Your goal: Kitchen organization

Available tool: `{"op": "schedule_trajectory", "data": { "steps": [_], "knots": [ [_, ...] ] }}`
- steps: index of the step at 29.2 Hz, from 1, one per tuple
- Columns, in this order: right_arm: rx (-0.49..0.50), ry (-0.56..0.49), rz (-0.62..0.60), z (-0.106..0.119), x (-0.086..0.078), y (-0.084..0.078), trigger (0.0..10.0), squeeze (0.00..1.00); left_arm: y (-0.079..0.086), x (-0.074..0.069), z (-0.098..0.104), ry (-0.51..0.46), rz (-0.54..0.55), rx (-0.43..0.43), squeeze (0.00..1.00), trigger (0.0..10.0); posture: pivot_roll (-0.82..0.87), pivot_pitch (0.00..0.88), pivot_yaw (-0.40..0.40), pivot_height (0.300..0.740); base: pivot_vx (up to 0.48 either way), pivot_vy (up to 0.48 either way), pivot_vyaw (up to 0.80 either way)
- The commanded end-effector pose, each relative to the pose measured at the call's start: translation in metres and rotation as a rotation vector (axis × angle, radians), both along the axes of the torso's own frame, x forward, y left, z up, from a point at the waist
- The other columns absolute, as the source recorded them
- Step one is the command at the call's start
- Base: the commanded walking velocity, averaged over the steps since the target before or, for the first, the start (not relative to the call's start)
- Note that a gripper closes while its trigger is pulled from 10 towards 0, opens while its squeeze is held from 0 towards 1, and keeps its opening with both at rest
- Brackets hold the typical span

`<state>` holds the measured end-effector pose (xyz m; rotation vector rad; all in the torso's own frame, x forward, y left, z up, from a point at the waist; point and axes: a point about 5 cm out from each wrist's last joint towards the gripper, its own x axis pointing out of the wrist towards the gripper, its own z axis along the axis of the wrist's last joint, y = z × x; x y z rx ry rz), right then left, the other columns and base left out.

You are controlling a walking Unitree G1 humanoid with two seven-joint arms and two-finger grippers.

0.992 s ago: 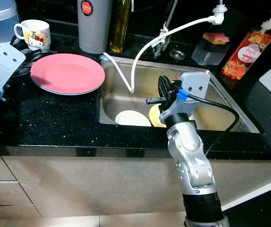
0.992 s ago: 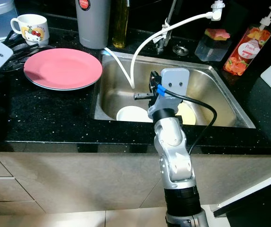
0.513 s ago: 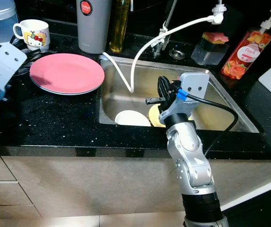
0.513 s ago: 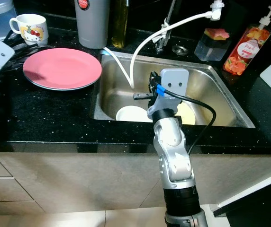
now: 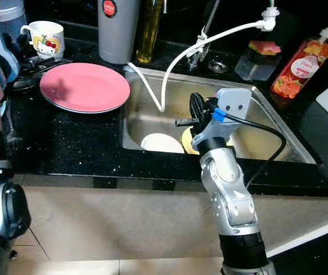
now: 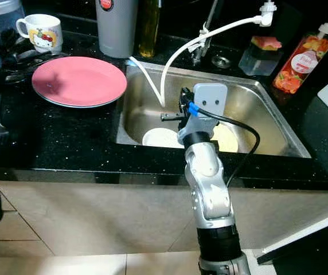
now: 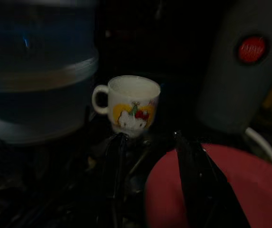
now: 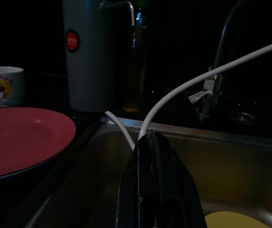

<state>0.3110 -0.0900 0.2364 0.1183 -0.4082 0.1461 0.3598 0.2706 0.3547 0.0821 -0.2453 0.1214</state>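
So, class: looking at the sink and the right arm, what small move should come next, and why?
Probably open the right gripper and lower it toward the round white plate in the stainless steel sink. The jaws are shut and empty above the basin, the white plate and a yellow plate lie below, and a pink plate already sits on the black counter.

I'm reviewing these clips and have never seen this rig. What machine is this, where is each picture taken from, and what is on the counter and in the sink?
A humanoid robot stands at a kitchen counter. Two pictures come from cameras on its head, two dark ones from its wrists. The right gripper, fingers shut and empty, hangs above the steel sink, which holds a white bowl and a yellow plate. The left gripper, fingers open, is by the pink plate and cartoon mug. Behind stand a grey flask, an oil bottle and a soap dispenser.
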Motion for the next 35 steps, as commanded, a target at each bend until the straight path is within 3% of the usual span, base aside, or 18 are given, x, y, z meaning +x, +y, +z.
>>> {"op": "schedule_trajectory", "data": {
  "steps": [1,4,5,7,10,12,13,14,16,18,24,26,28,29,31,32,34,35],
  "knots": [
    [0.004,0.001,-0.009,-0.001,0.000,-0.003,10.0,0.00,-0.021,-0.003,0.006,-0.104,-0.008,0.036,0.00,10.0,0.28,0.050,-0.171,0.740,0.000,0.000,0.00],
    [0.003,-0.002,-0.009,0.000,0.000,-0.004,10.0,0.00,-0.031,-0.005,0.003,-0.132,-0.032,0.011,0.00,10.0,0.27,0.049,-0.170,0.740,0.000,0.000,0.00],
    [0.003,-0.004,-0.010,0.000,0.000,-0.004,10.0,0.00,-0.033,-0.004,0.000,-0.127,-0.070,-0.066,0.00,10.0,0.27,0.048,-0.170,0.740,0.000,0.000,0.00],
    [0.003,-0.008,-0.012,0.002,0.000,-0.006,10.0,0.00,-0.038,0.004,-0.013,-0.019,-0.196,-0.297,0.00,10.0,0.27,0.047,-0.171,0.740,0.000,0.000,0.00],
    [0.003,-0.012,-0.012,0.003,0.000,-0.005,10.0,0.00,-0.044,0.006,-0.017,0.004,-0.212,-0.264,0.00,10.0,0.26,0.040,-0.173,0.740,0.000,0.000,0.00],
    [0.001,-0.020,-0.011,0.005,-0.001,-0.006,10.0,0.00,-0.047,0.010,-0.025,0.101,-0.122,-0.280,0.00,10.0,0.24,0.035,-0.171,0.740,0.000,0.000,0.00],
    [0.001,-0.022,-0.013,0.006,-0.001,-0.006,10.0,0.00,-0.048,0.011,-0.030,0.178,-0.077,-0.298,0.00,10.0,0.24,0.034,-0.171,0.740,0.000,0.000,0.00],
    [0.001,-0.025,-0.016,0.007,-0.001,-0.007,10.0,0.00,-0.051,0.013,-0.035,0.236,-0.112,-0.390,0.00,10.0,0.24,0.034,-0.169,0.740,0.000,0.000,0.00],
    [0.002,-0.027,-0.019,0.008,-0.002,-0.007,10.0,0.00,-0.059,0.012,-0.033,0.212,-0.223,-0.422,0.00,10.0,0.24,0.030,-0.167,0.740,0.000,0.000,0.00],
    [0.002,-0.029,-0.019,0.008,-0.002,-0.007,10.0,0.00,-0.058,0.010,-0.027,0.111,-0.198,-0.383,0.00,10.0,0.24,0.029,-0.165,0.740,0.000,0.000,0.00],
    [0.002,-0.032,-0.018,0.009,-0.002,-0.007,10.0,0.00,-0.066,0.005,-0.039,0.183,-0.329,-0.410,0.00,10.0,0.24,0.023,-0.166,0.740,0.000,0.000,0.00],
    [0.001,-0.033,-0.018,0.009,-0.002,-0.007,10.0,0.00,-0.067,0.004,-0.039,0.183,-0.323,-0.370,0.00,10.0,0.24,0.022,-0.164,0.740,0.000,0.000,0.00],
    [0.000,-0.034,-0.021,0.010,-0.002,-0.009,10.0,0.00,-0.072,0.002,-0.041,0.212,-0.267,-0.140,0.00,10.0,0.24,0.026,-0.167,0.740,0.000,0.000,0.00],
    [0.000,-0.034,-0.021,0.010,-0.002,-0.009,10.0,0.00,-0.072,0.002,-0.041,0.212,-0.267,-0.140,0.00,10.0,0.24,0.026,-0.167,0.740,0.000,0.000,0.00],
    [-0.002,-0.032,-0.025,0.010,-0.002,-0.009,10.0,0.00,-0.076,-0.002,-0.042,0.226,-0.240,0.010,0.00,10.0,0.24,0.026,-0.164,0.740,0.000,0.000,0.00],
    [-0.002,-0.032,-0.025,0.010,-0.002,-0.009,10.0,0.00,-0.076,-0.002,-0.042,0.226,-0.240,0.010,0.00,10.0,0.24,0.026,-0.164,0.740,0.000,0.000,0.00],
    [-0.003,-0.030,-0.030,0.009,-0.002,-0.010,10.0,0.00,-0.084,-0.008,-0.041,0.223,-0.282,0.132,0.00,10.0,0.24,0.033,-0.155,0.740,0.000,0.000,0.00],
    [-0.003,-0.030,-0.030,0.009,-0.002,-0.010,10.0,0.00,-0.084,-0.008,-0.041,0.223,-0.282,0.132,0.00,10.0,0.24,0.033,-0.155,0.740,0.000,0.000,0.00]
  ]
}}
